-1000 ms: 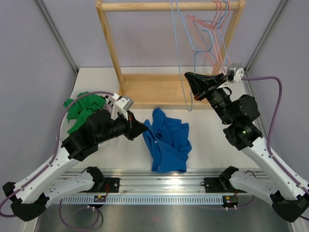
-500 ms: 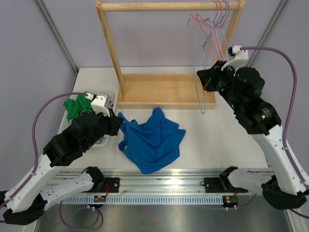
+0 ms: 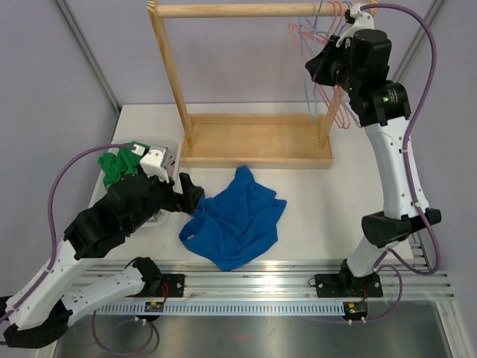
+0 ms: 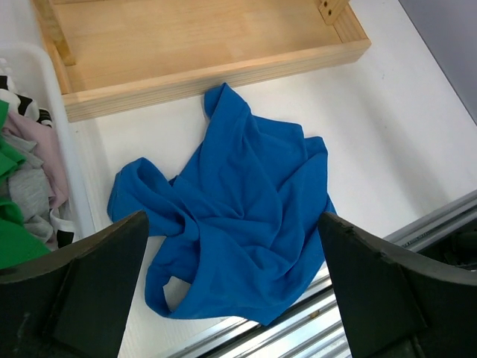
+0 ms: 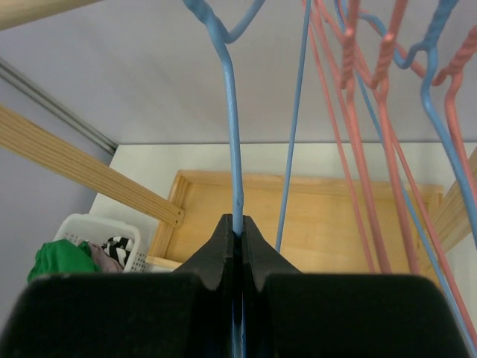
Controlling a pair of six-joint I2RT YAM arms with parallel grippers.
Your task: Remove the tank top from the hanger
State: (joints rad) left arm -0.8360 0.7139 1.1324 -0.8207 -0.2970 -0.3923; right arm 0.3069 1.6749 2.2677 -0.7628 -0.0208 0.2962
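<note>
Left wrist view shows you the tank top [image 4: 238,216] best: a plain bright blue garment, off any hanger and lying crumpled on the white bench [image 4: 395,112]. Its cloth is bunched into soft folds that run across the middle. One narrow tip points toward the wooden rack's base [image 4: 201,45] and ends just beside its front edge. At the near left corner a strap curls round into an open loop. In the top view the same heap sits between the rack base and the metal rail [image 3: 246,272] at the near edge.

Your left claw [image 3: 192,190] is spread wide, with its dark fingers [image 4: 89,291] standing far apart on either side of the heap and nothing between them. It sits at the garment's left edge; it is well above the cloth, not touching it.

Just to the left stands a white basket [image 4: 74,171] holding green clothes [image 3: 115,168] along with pink, grey and striped pieces.

Up high on the right, your right claw [image 5: 236,227] is pressed together, pinching the wire of a bare blue hanger [image 5: 231,112] close under the rack's top bar [image 3: 253,10]. Beside it, several pink hangers [image 5: 350,112] hang on that bar, and a second blue one hangs among them.
</note>
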